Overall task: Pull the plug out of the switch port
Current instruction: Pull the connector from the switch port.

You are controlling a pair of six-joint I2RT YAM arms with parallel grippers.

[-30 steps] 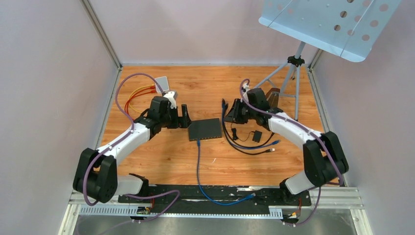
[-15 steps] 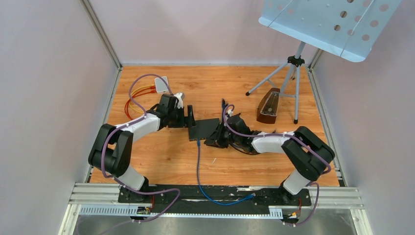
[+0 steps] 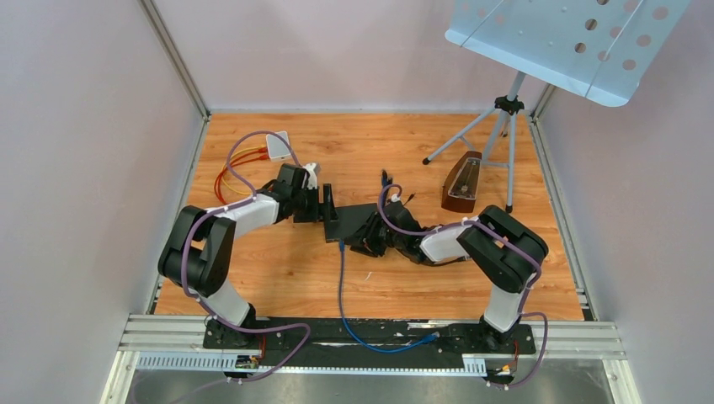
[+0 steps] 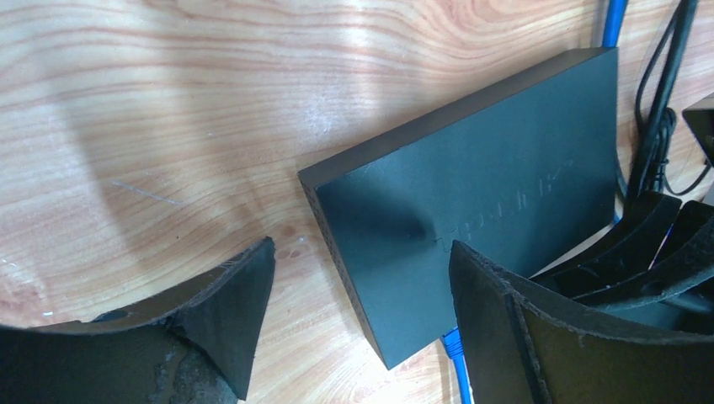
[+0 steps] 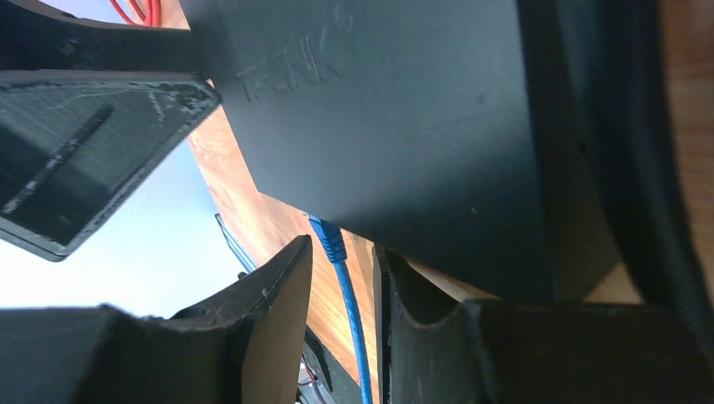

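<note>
The black switch (image 3: 354, 220) lies flat mid-table. A blue cable (image 3: 340, 278) runs from its near edge toward the front rail, and its blue plug (image 5: 330, 240) sits in the port. My left gripper (image 3: 328, 215) is open and straddles the switch's left end (image 4: 488, 194); the gripper (image 4: 362, 248) has one finger on either side of that corner. My right gripper (image 3: 370, 240) is low at the switch's near right corner. In the right wrist view the gripper (image 5: 345, 248) is open, one finger on each side of the blue plug without touching it.
Black cables and a small adapter (image 3: 396, 202) lie right of the switch under my right arm. A wooden metronome (image 3: 461, 183) and a music stand tripod (image 3: 505, 126) stand at the back right. Orange cables with a white box (image 3: 274, 145) lie at the back left.
Both arms have come in to the switch. The left gripper moved down at its left end. The right gripper swung down and left to the near edge, around the blue plug.
</note>
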